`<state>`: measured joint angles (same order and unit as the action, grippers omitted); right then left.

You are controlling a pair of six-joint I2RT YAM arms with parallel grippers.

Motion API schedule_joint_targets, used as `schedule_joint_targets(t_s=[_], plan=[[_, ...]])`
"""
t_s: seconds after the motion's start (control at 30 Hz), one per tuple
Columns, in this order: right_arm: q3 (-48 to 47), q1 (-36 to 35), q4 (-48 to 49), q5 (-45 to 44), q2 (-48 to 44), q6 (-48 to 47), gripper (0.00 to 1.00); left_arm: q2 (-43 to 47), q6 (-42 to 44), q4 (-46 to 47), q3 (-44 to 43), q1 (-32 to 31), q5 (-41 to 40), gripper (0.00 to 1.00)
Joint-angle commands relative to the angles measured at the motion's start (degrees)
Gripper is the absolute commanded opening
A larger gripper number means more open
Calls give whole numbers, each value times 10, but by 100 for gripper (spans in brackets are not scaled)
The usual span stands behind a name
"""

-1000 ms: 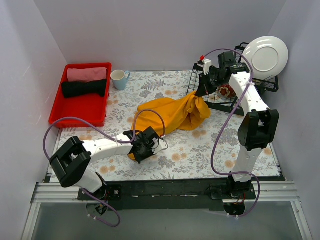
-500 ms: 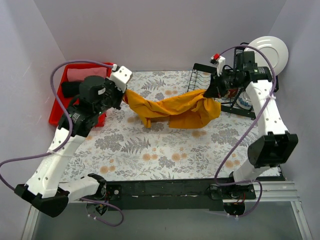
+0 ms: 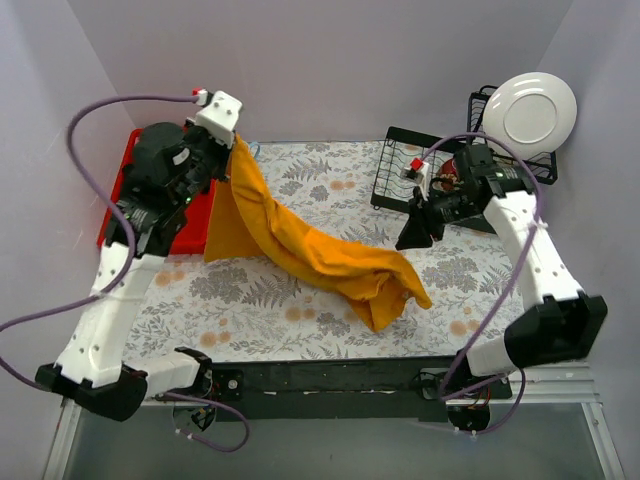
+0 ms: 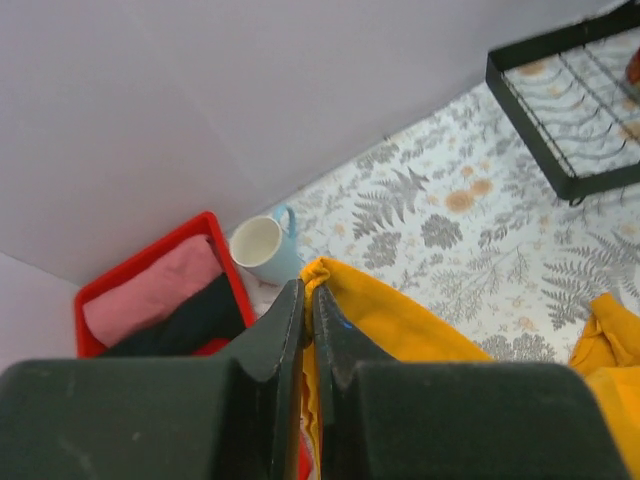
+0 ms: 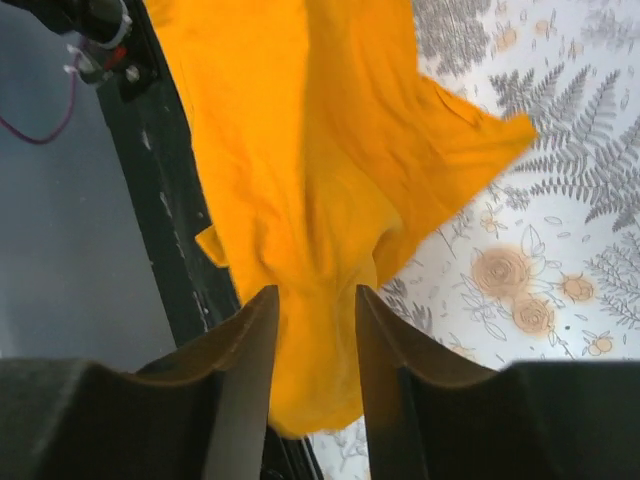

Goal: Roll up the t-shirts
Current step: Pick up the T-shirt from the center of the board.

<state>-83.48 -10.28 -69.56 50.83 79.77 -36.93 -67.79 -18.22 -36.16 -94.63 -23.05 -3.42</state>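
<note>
"Orange-yellow cloth, hoisted high on the left. Why?"

"The left gripper is clenched on one edge of the t-shirt, up above the red tray. I'd judge it lifts the cloth so it hangs out straight before rolling."

"And the rest of it?"

"It slopes down across the table, and its crumpled end is still in the air, toward the front edge."

"The right gripper?"

"Released, fingers spread, hovering just beside that end and holding nothing."

"Room to lay it flat?"

"Bare floral surface behind the shirt. The mug and tray crowd the left rear, the dish rack the right."
</note>
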Motion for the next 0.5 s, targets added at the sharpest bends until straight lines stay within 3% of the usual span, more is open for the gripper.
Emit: schedule_joint_targets(t_s=[0.0,0.03,0.13,0.2,0.37,0.47], plan=[[-51,5,17,-53,99,-49,47,-111,3,44,75,3,17,0],[-69,7,14,-58,128,-57,55,-134,-12,51,83,4,31,0],[-127,9,-2,-59,146,-105,62,-238,-49,44,41,4,41,0],[-117,-9,-6,-56,113,-142,63,-312,-71,16,1,5,41,0],[110,-113,126,-129,-32,-197,59,-357,-93,19,-31,6,46,0],[248,-227,230,-165,-115,-210,52,-360,-91,21,-25,6,41,0]])
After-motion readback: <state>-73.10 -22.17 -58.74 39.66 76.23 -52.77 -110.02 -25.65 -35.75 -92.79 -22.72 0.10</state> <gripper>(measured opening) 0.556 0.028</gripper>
